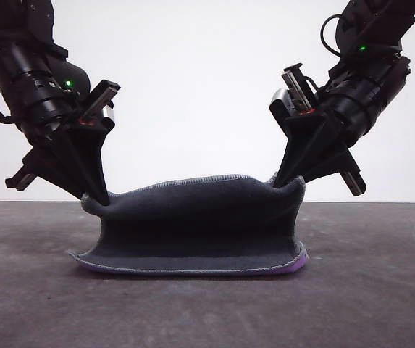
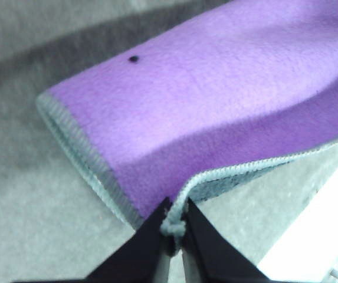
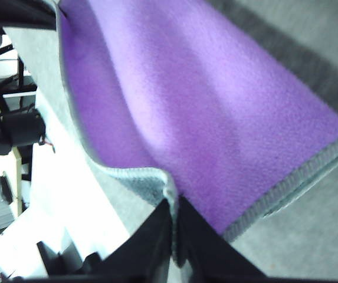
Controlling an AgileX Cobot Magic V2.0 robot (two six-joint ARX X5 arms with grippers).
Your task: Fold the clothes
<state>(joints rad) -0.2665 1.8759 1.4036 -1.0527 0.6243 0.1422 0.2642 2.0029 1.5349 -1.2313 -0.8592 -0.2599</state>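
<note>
The clothes point(image 1: 200, 217) are one thick cloth, dark grey toward the front camera, purple on the other face, lying mid-table with its far half lifted and curled over the near half. My left gripper point(image 1: 100, 199) is shut on the raised left corner. My right gripper point(image 1: 282, 183) is shut on the raised right corner. The left wrist view shows black fingertips point(image 2: 151, 236) pinching the light grey stitched edge of the purple face point(image 2: 216, 100). The right wrist view shows the same pinch, fingertips point(image 3: 157, 227) on the edging of the purple face point(image 3: 204, 106).
The dark grey tabletop point(image 1: 366, 290) stretches around the cloth on all sides. A white wall point(image 1: 200, 87) stands behind the table's far edge. Both black arms angle down from the upper corners.
</note>
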